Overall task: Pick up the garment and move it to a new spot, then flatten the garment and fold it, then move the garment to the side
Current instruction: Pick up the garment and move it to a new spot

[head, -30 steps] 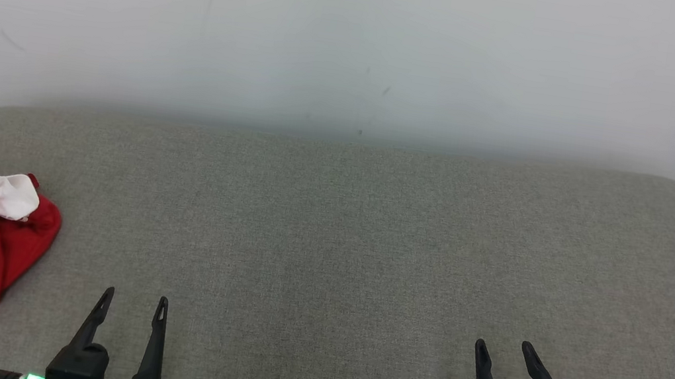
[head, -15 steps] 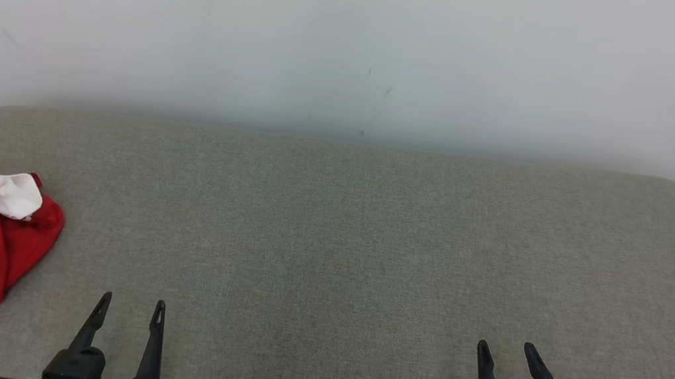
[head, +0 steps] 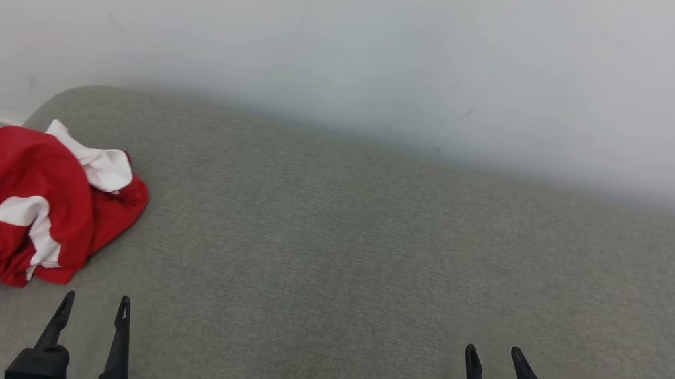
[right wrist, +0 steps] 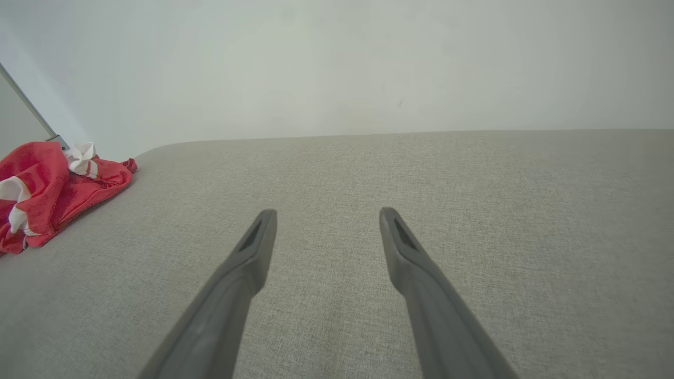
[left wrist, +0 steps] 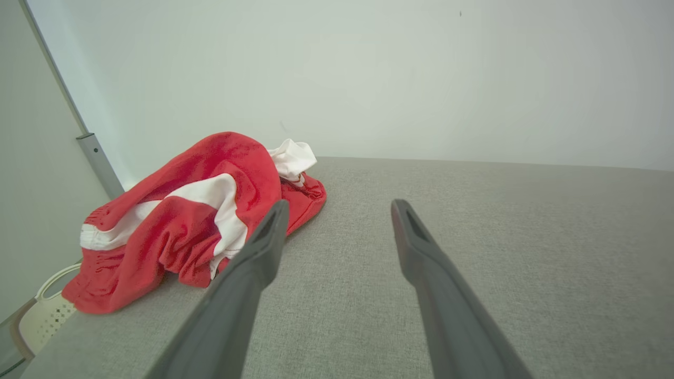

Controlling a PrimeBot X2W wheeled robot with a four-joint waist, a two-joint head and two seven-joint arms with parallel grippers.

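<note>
Red garment (head: 6, 213) with white stripe and white trim sits in a crumpled heap at 9 o'clock in the head view, on the left far corner of the grey worktop (head: 368, 254), with its outer side at or over the worktop's left edge. Not flattened and not folded, so the pick-up step is judged not yet done. Its long axis runs diagonally, roughly 8 o'clock to 2 o'clock. The bunched white trim end points to about 1 o'clock, toward the wall (head: 361, 32), and the stripe runs loosely along that axis. The left gripper (head: 97, 297) is at 7 o'clock, near the heap but apart from it, fingers spread wide with nothing between them, pointing to 12. It is the nearer one, so likely the one to reach. The right gripper (head: 494, 349) is at 5 o'clock, well apart from the garment, also spread wide and empty. Both are low over the near worktop, moving sideways. The wide grey stretch between them looks like the new spot.
</note>
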